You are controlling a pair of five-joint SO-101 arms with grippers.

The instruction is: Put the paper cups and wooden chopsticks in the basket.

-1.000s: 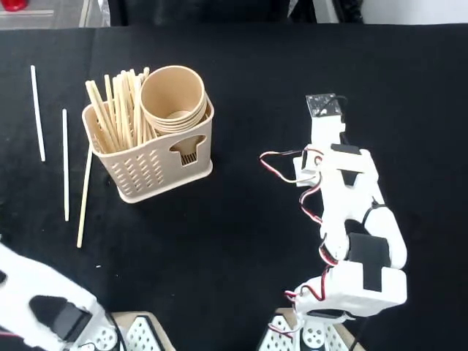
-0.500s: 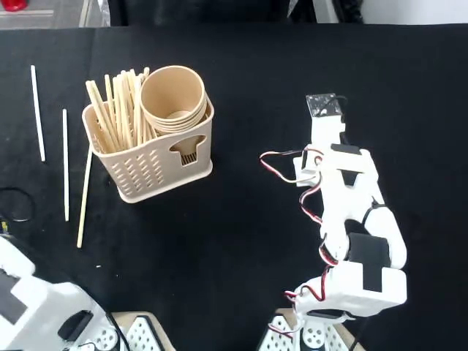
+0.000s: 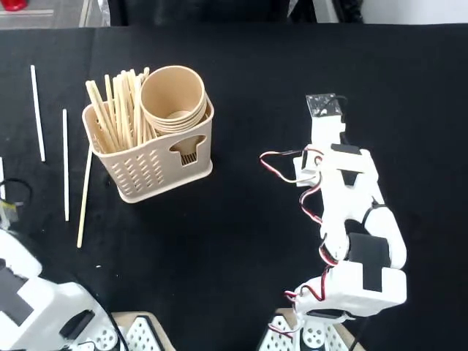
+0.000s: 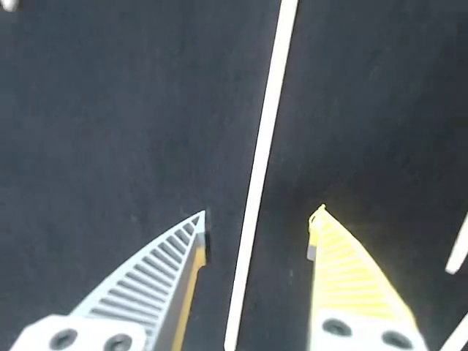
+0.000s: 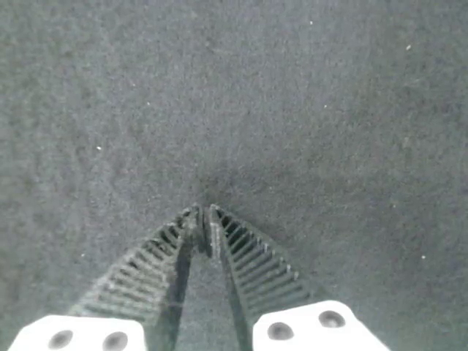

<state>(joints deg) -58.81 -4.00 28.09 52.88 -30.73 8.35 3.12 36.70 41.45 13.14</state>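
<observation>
The beige basket (image 3: 157,157) stands at the back left and holds nested paper cups (image 3: 174,95) and a bundle of wooden chopsticks (image 3: 117,110). Three loose chopsticks (image 3: 65,164) lie on the black table to its left. Another chopstick (image 4: 265,146) lies flat on the table between the fingers of my left gripper (image 4: 259,218), which is open and not touching it. The left arm (image 3: 29,300) is at the front left corner. My right gripper (image 5: 202,216) is shut on nothing just above the bare table, and in the high view it (image 3: 325,104) is right of the basket.
The black table (image 3: 256,66) spreads wide around the basket. A second chopstick (image 4: 458,252) lies close beside the left gripper's yellow finger (image 4: 344,263). The right arm's white body (image 3: 355,219) fills the front right.
The left arm has moved forward along the table's left edge, bringing its gripper over a chopstick there. The right arm, basket and loose chopsticks have not moved.
</observation>
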